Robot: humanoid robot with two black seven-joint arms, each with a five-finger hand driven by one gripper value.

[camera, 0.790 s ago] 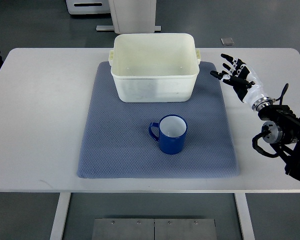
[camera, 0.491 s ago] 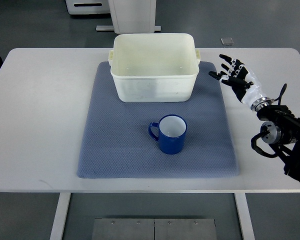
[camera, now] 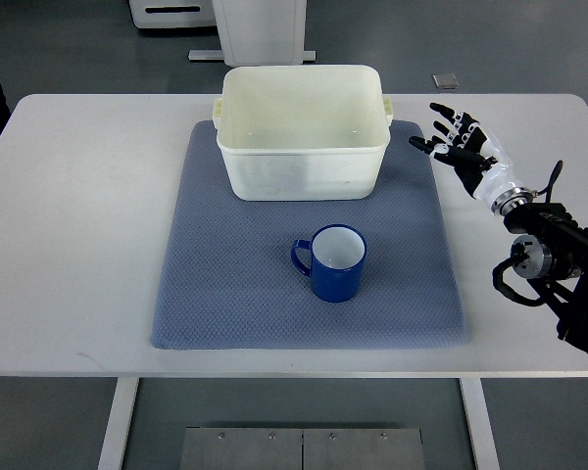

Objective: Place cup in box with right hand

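A blue mug (camera: pixel 334 263) with a white inside stands upright on the blue-grey mat (camera: pixel 225 284), its handle turned left. Behind it on the mat sits an empty cream plastic box (camera: pixel 303 130). My right hand (camera: pixel 458 143) hovers over the table just right of the mat's far right corner, level with the box, fingers spread and holding nothing. It is well apart from the mug, up and to the right of it. Its arm (camera: pixel 554 259) comes in from the right edge.
The white table (camera: pixel 78 225) carries the mat. Its front edge runs close below the mat. A white machine base (camera: pixel 260 29) stands on the floor behind the table.
The right hand has stayed in place, near the box's right side. Mug and box have not moved.
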